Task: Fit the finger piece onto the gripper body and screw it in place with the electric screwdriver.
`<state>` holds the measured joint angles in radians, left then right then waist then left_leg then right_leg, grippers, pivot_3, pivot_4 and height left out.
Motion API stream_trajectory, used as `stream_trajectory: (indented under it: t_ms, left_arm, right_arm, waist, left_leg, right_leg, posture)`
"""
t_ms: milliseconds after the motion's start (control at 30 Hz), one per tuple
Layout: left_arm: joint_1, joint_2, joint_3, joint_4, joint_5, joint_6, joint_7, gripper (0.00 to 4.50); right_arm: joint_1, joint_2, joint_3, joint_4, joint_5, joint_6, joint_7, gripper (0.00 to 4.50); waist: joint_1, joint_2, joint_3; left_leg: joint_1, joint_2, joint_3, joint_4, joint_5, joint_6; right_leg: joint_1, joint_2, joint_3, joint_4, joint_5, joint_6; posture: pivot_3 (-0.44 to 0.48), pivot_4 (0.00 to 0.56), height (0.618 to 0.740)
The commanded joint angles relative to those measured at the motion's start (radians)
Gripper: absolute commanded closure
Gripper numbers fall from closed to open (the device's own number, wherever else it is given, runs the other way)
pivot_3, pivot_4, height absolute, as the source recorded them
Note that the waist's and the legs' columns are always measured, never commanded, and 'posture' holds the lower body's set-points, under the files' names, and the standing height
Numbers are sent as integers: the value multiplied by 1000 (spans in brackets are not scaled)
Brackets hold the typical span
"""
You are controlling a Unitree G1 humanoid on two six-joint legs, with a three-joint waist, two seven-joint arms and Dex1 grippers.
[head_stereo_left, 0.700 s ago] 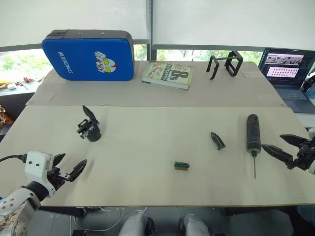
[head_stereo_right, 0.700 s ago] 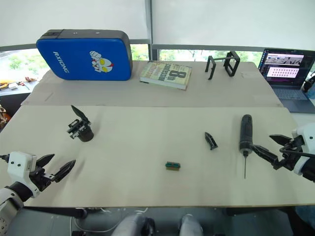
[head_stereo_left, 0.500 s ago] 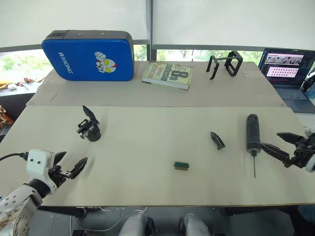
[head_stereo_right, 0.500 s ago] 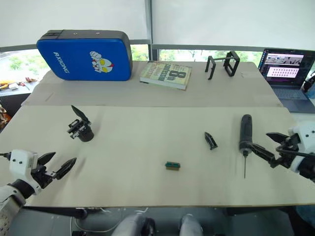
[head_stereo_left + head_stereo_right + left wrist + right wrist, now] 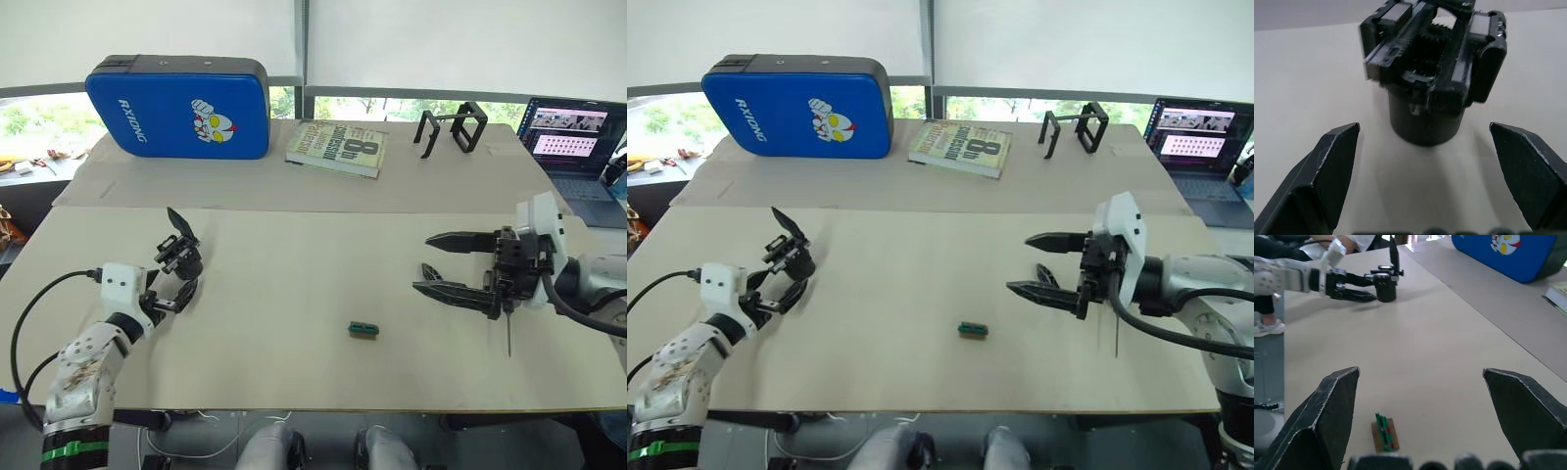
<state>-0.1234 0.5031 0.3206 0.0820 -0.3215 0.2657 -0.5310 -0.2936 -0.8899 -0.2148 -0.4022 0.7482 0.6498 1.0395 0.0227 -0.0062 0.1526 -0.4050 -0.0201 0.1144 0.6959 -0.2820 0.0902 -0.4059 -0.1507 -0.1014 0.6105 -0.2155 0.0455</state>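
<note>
The gripper body (image 5: 180, 258) stands at the table's left, its one pointed finger up. My left gripper (image 5: 180, 281) is open, its fingers (image 5: 1327, 166) spread either side of the round base (image 5: 1425, 120) without touching it. The finger piece (image 5: 429, 272) lies flat right of centre. My right gripper (image 5: 421, 262) is open, and in the head views the piece shows between its two fingers, just behind their tips. My right wrist covers the electric screwdriver; its thin metal bit (image 5: 508, 338) sticks out below.
A small green-and-dark block (image 5: 362, 329) lies near the table's middle front. On the back table sit a blue pad (image 5: 176, 106), a book (image 5: 336, 149) and a black wire-frame stand (image 5: 451, 127). A laptop (image 5: 578, 137) is at the far right.
My right gripper has swung left from the table's right edge, across the screwdriver, to the finger piece. My left gripper has moved forward to the gripper body's base.
</note>
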Motion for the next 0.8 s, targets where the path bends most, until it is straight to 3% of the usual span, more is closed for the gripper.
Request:
stream_trajectory:
  t_ms: [33, 200, 300, 400, 500, 600, 700, 800]
  left_arm:
    - [-57, -11, -19, 59, 33, -59, 28, 0]
    - [-108, -45, -35, 137, 65, -134, 66, 0]
    - [-120, -74, -40, 167, 79, -192, 94, 818]
    - [-132, -101, -43, 184, 83, -240, 111, 2135]
    - [-123, -120, -45, 142, 87, -232, 140, 2148]
    - [-30, -174, -74, -76, 81, -166, 201, 2148]
    - [58, -266, -164, -303, 74, -77, 260, 2148]
    - [59, -370, -230, -388, 145, 2, 395, 2148]
  right_arm:
    - [-20, 14, 31, -30, -19, -42, 5, 40]
    - [-38, 18, 55, -35, -7, -27, 12, 40]
    - [-34, 20, 61, -33, -9, -27, 11, 0]
    - [-29, 23, 70, -35, -11, -25, 5, 0]
    - [-25, 25, 73, -46, -5, -18, -4, 0]
    - [-10, 30, 72, -65, -5, -21, -14, 0]
    - [4, 42, 69, -78, -4, -21, -32, 0]
    - [16, 57, 74, -88, -9, -21, -51, 0]
  waist:
    - [0, 0, 0]
    - [-6, 0, 0]
    - [-6, 0, 0]
    - [-3, 0, 0]
    - [3, -1, 0]
    - [1, -1, 1]
    - [3, -3, 2]
    - [17, -6, 4]
  left_leg:
    - [0, 0, 0, 0, 0, 0]
    - [-1, 0, 1, 0, 0, 0]
    - [0, 0, 1, 1, 0, 0]
    - [0, 0, 0, 1, 0, 0]
    - [0, 0, 0, 1, 0, 0]
    - [-1, 0, 0, 2, 0, 0]
    - [-2, -1, 0, 2, 0, 1]
    - [-4, -2, 0, 4, 0, 1]
  right_leg:
    - [0, 0, -1, 0, 0, 0]
    - [1, 2, -4, 0, 0, 0]
    - [1, 2, -5, 0, 0, 0]
    - [1, 1, -5, 0, 0, 0]
    - [2, 1, -5, 0, 0, 1]
    - [1, 0, -5, 0, 1, 1]
    - [2, -1, -5, -2, 1, 2]
    - [2, -1, -6, -2, 1, 3]
  posture:
    - [0, 150, 740]
    - [0, 150, 740]
    - [0, 150, 740]
    - [0, 150, 740]
    - [0, 150, 740]
    - [0, 150, 740]
    - [0, 150, 740]
    - [0, 150, 740]
